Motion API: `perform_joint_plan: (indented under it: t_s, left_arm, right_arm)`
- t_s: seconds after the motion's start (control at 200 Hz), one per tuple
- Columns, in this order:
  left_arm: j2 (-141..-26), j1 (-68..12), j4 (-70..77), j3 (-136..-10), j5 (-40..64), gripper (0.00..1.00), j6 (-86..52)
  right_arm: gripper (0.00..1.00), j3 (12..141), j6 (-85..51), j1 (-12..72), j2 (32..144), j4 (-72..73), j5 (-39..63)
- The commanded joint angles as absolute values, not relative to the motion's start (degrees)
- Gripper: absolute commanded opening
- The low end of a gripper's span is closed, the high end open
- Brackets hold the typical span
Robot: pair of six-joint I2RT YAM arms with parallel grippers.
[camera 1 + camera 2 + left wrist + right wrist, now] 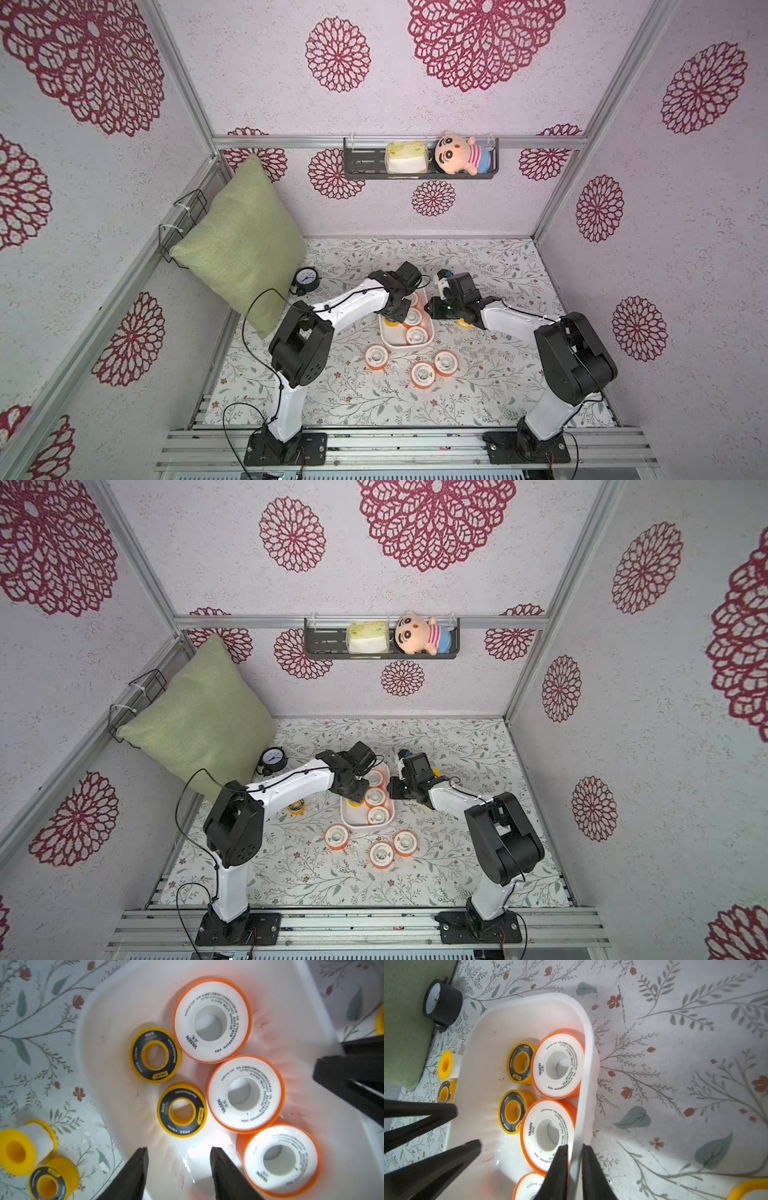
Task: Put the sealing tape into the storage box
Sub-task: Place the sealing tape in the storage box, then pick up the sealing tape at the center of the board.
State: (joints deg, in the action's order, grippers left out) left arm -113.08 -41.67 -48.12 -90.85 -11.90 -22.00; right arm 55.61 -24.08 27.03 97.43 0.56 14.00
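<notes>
The white storage box [387, 337] stands mid-table and holds three orange sealing tape spools [212, 1020] and two yellow black-faced ones [155, 1057]. My left gripper [179, 1149] hangs open over the box floor [116, 1064], with nothing between its fingers. My right gripper [574, 1146] is shut on the box's right wall [586, 1064]. Three orange spools [423, 375] lie on the table in front of the box. Two yellow spools [25, 1147] lie just left of it, and another yellow spool [464, 323] shows under the right arm.
A black-rimmed gauge [306, 280] and a green cushion [245, 245] sit at the back left. A dark wall shelf [365, 166] holds a plush doll [457, 153] and a pale pack. A wire rack [183, 224] hangs on the left wall.
</notes>
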Motion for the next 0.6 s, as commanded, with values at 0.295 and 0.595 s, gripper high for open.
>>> perform_joint_plan:
  t_s: [0.295, 0.595]
  left_arm:
    - [-92.1, -35.6, -34.0, -72.5, -11.3, 0.57, -30.7]
    - [-80.6, -29.7, -31.9, -59.2, -13.2, 0.63, -36.4]
  right_arm:
    - [0.21, 55.7, -26.5, 26.8, 97.2, 4.5, 17.7]
    - [0.21, 55.6, -26.5, 26.7, 97.1, 3.8, 16.6]
